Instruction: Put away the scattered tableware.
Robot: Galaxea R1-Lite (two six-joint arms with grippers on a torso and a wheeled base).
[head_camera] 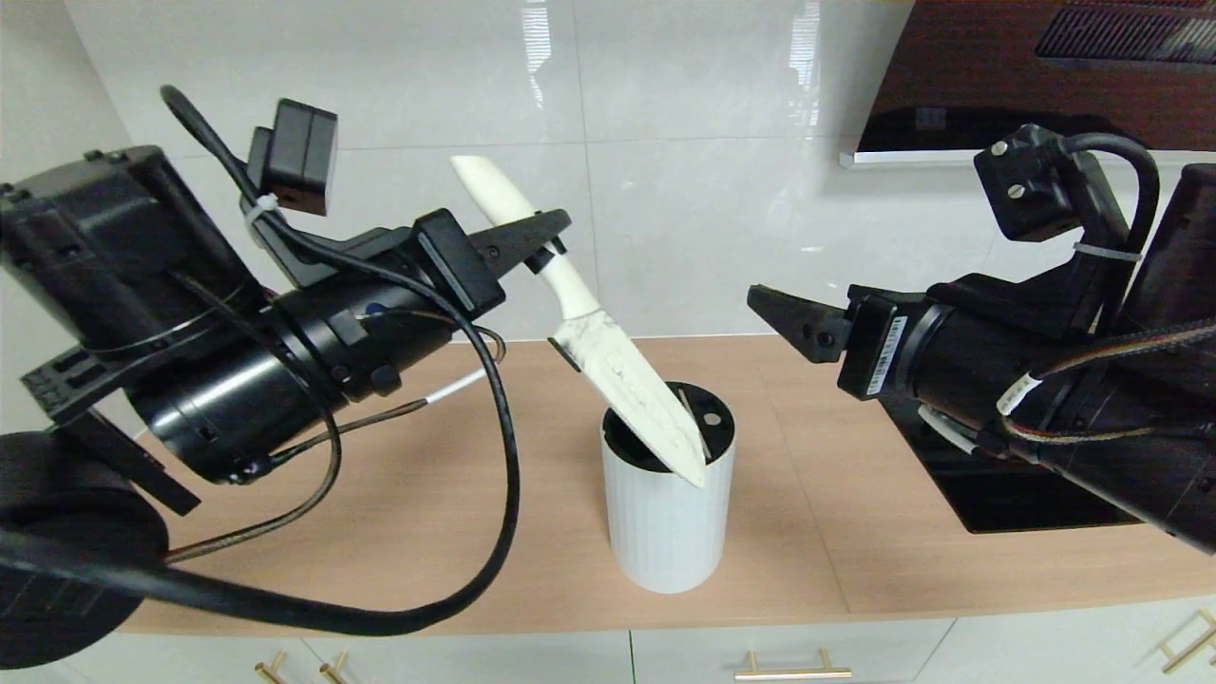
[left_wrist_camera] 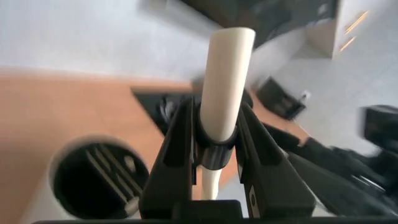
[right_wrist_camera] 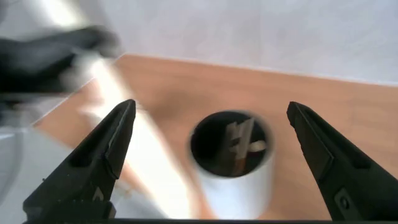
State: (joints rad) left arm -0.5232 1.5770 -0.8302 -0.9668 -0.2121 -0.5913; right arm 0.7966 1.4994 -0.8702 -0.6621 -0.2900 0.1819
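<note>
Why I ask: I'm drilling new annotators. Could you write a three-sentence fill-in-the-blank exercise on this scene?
1. The left gripper is shut on a white ____.
2. Its blade points ____, with the tip at the rim of the white holder on the counter.
3. The right gripper is ____ and holds nothing.
Missing words: knife; down; open.

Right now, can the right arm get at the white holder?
Probably yes: the right gripper is open, nothing stands between it and the holder, though the knife in the left gripper slants over its mouth.
</note>
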